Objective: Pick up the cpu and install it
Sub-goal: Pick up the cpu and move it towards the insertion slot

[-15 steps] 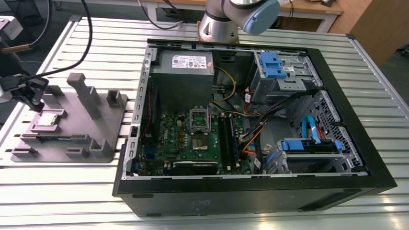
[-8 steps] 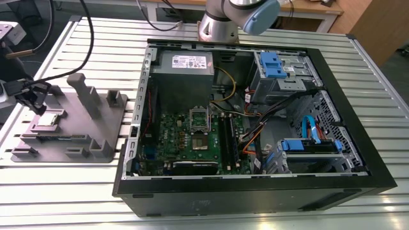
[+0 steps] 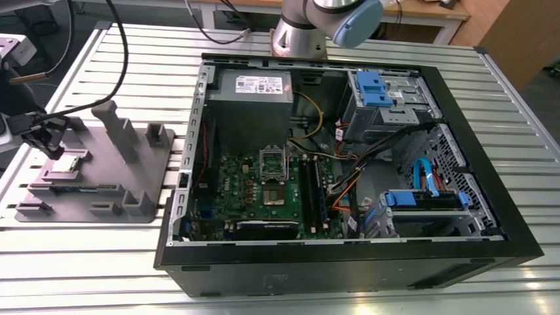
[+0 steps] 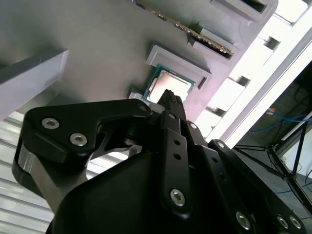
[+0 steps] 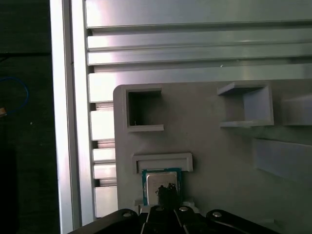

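Observed at the exterior view's left: the tool (image 3: 48, 147) hangs over the grey fixture tray (image 3: 144, 200), which lies on the slatted metal bench (image 3: 88, 262) beside the open computer case (image 3: 350, 266).

The cpu (image 3: 68, 164) lies flat in its shallow recess in the tray, metal top upward. In both wrist views the tool (image 4: 171, 100) (image 5: 168, 191) is drawn narrow, tips together with nothing between them, directly over one edge of the cpu (image 4: 168, 82) (image 5: 158, 179). Contact between tips and chip cannot be confirmed.

The motherboard socket (image 3: 273, 167) inside the case sits well apart from the tray.
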`<state>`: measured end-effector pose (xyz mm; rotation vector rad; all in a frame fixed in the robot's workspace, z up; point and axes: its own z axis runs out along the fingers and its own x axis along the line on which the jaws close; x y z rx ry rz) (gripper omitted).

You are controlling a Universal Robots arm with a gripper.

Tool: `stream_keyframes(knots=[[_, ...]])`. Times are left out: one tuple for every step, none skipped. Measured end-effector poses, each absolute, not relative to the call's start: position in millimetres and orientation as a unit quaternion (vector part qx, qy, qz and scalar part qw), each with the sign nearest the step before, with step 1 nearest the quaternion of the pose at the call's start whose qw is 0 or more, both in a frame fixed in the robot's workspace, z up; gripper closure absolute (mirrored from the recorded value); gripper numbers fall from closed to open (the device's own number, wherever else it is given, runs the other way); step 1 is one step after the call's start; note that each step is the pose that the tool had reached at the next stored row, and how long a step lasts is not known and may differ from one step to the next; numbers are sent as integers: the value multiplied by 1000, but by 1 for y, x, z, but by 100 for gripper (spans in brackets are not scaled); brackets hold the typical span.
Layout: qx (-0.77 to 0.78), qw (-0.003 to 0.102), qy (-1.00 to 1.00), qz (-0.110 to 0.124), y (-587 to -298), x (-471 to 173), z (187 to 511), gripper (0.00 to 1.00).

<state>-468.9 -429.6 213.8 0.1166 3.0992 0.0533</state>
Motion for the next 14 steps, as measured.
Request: stream_keyframes(knots=[[38, 20, 999, 17, -430, -469, 212, 89], [38, 20, 999, 17, -430, -469, 210, 89], [38, 20, 999, 17, -430, -469, 209, 89], [38, 20, 999, 17, -430, -469, 207, 89], [38, 20, 999, 17, -430, -469, 206, 89], [38, 20, 999, 17, -430, -469, 205, 89], [38, 20, 999, 17, -430, -469, 205, 89], [38, 20, 999, 17, -430, -469, 205, 89], [38, 20, 999, 17, -430, -469, 205, 89], [38, 20, 999, 17, -430, -469, 205, 89], [38, 20, 999, 17, -430, -469, 205, 89], [38, 20, 999, 17, -430, -469, 205, 89], [37, 20, 999, 17, -430, -469, 205, 89], [36, 20, 999, 17, -429, -469, 204, 89]])
